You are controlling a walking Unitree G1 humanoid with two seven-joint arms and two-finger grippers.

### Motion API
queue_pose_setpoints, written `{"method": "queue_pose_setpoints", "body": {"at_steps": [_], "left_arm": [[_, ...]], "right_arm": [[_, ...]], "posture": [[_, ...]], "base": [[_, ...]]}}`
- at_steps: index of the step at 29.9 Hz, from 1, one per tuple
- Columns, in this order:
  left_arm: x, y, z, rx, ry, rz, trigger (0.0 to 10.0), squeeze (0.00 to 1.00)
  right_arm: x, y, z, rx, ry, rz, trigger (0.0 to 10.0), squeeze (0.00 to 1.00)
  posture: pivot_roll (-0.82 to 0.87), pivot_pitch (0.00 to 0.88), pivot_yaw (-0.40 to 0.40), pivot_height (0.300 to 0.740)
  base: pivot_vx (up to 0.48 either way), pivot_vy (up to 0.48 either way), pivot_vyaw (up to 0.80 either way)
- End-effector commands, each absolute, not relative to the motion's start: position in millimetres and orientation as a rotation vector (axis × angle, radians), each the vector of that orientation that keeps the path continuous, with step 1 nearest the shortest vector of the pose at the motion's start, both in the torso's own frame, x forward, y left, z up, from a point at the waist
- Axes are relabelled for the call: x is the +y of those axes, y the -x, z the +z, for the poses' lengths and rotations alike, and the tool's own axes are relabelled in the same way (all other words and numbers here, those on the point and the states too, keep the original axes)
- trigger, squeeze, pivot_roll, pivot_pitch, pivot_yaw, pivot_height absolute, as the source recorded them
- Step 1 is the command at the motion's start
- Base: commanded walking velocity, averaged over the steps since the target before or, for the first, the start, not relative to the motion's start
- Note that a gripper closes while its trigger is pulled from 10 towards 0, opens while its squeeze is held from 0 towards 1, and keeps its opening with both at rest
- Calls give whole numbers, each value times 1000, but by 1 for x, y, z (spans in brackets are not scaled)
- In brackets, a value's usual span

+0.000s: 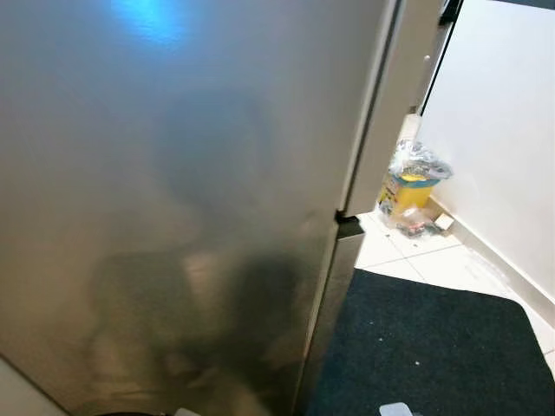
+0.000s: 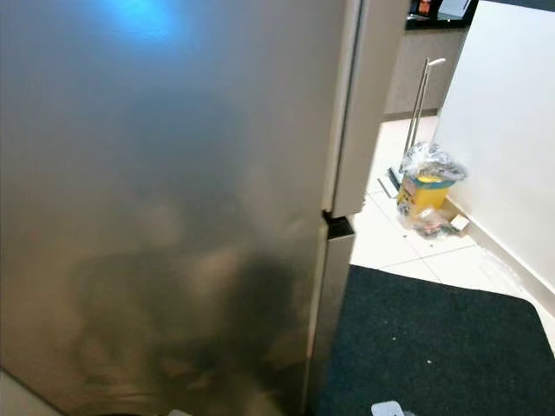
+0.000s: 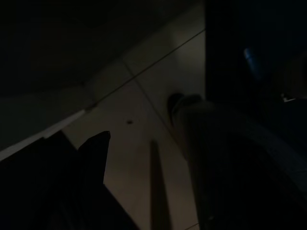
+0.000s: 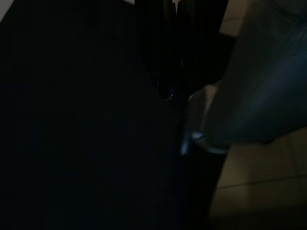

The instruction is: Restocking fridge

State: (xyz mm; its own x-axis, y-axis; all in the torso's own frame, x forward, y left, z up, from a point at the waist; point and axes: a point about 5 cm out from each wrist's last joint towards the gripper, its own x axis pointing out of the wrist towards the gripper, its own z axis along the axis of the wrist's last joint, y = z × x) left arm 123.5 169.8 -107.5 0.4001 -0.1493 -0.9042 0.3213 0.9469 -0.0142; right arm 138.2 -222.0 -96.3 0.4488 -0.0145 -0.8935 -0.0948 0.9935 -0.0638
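While the head camera sits this close, you see the fridge's side [image 1: 173, 191] across most of the frame: a brushed steel panel, with a blue glare near its top and a dim reflection low down. Its right edge runs down to a dark gap [image 2: 338, 227] where the upper door meets the lower one.

To the right of the fridge lies a dark mat [image 1: 434, 347] on pale floor tiles [image 2: 390, 247], and a white wall [image 1: 503, 130] with a skirting board runs along the right side. Near that wall, well apart from the fridge, stands a yellow container [image 1: 408, 192] wrapped in clear plastic, with small scraps on the tiles beside it. In the right eye view a thin metal handle [image 2: 421, 95] rises behind it.

Both arms hang low in shade. The left gripper [image 3: 91, 158] shows as a black finger shape over the tiles (too dark for you to judge whether it is apart or together). The right gripper [image 4: 172, 72] hangs over the mat with its two black fingers [image 4: 163, 57] pressed together, holding nothing. Neither touches the fridge door. Beside each gripper you can make out a grey, rounded leg shape [image 3: 216, 143].
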Motion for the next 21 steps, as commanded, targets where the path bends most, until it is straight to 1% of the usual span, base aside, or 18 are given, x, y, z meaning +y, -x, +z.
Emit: {"method": "queue_pose_setpoints", "body": {"at_steps": [1, 5, 7, 8, 10, 11, 13, 21], "left_arm": [[172, -111, -111, 1170, -175, -298, 10000, 0], [173, -111, -111, 1172, -178, -296, 10000, 0], [173, -111, -111, 1172, -178, -297, 10000, 0], [173, -111, -111, 1172, -178, -297, 10000, 0], [173, -111, -111, 1172, -178, -298, 10000, 0], [173, -111, -111, 1171, -178, -298, 10000, 0], [172, -111, -111, 1169, -176, -298, 10000, 0], [171, -112, -111, 1168, -174, -298, 10000, 0]], "right_arm": [[-223, -142, -95, 1077, 97, 35, 10000, 0], [-224, -160, -87, 1007, 99, 40, 10000, 0], [-223, -176, -79, 943, 91, 55, 10000, 0], [-223, -176, -79, 943, 91, 55, 10000, 0], [-222, -186, -74, 904, 89, 72, 10000, 0], [-219, -192, -71, 878, 84, 111, 10000, 1000], [-213, -202, -65, 840, 92, 172, 10000, 1000], [-208, -221, -54, 757, 93, 222, 10000, 1000]], "posture": [[-28, 5, 7, 740], [-30, 9, 8, 740], [-33, 8, 9, 740], [-33, 8, 9, 740], [-33, 8, 9, 740], [-33, 8, 9, 740], [-33, 8, 9, 740], [-38, 8, 3, 740]], "base": [[0, 0, 0], [0, 0, 0], [0, 0, 0], [0, 0, 0], [0, 0, 0], [0, 0, 0], [0, 0, 0], [0, 0, 0]]}}
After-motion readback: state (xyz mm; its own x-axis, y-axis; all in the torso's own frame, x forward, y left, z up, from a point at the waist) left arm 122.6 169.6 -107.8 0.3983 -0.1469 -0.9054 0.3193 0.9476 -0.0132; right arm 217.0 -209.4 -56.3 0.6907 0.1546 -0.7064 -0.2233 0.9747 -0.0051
